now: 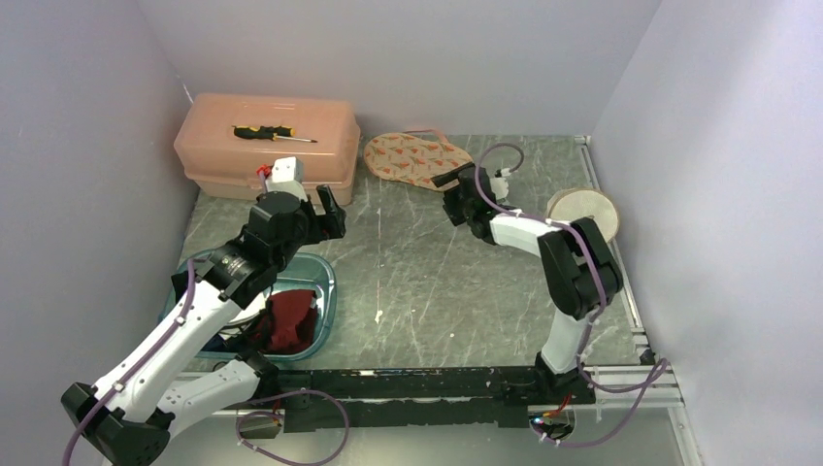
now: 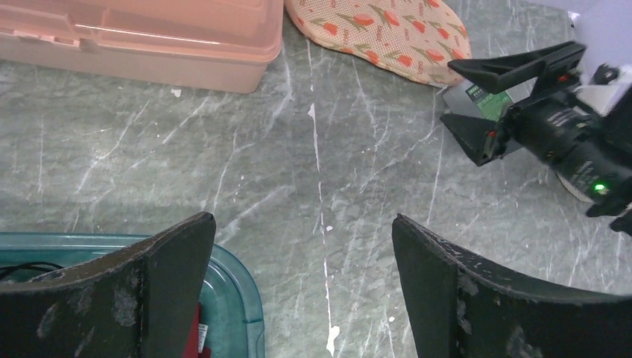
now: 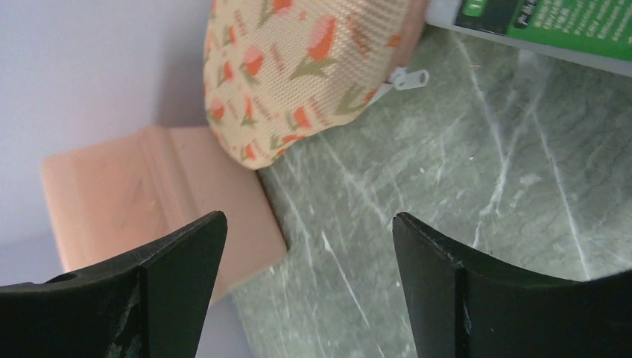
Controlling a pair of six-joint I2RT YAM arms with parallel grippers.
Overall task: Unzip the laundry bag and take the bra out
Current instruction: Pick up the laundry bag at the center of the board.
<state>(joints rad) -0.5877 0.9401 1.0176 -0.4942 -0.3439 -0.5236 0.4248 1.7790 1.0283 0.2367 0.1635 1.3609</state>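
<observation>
Both hands open and empty, the laundry bag [image 1: 415,160] lying on the counter [image 1: 417,272] just right of the pink box [image 1: 267,141].

The right hand [image 1: 449,194] hovers at the end of the bag farthest from the pink box, jaws spread wide with nothing between them. The right wrist view shows the white zipper pull [image 3: 406,78] at that end of the floral mesh. The left hand [image 1: 328,202] hangs just in front of the pink box, jaws also wide apart and gripping nothing. Nearer the arm bases than the box, partly under the left arm, a teal tray [image 1: 325,282] holds a heap of red fabric [image 1: 291,318]. A screwdriver [image 1: 272,133] lies on the box lid.
</observation>
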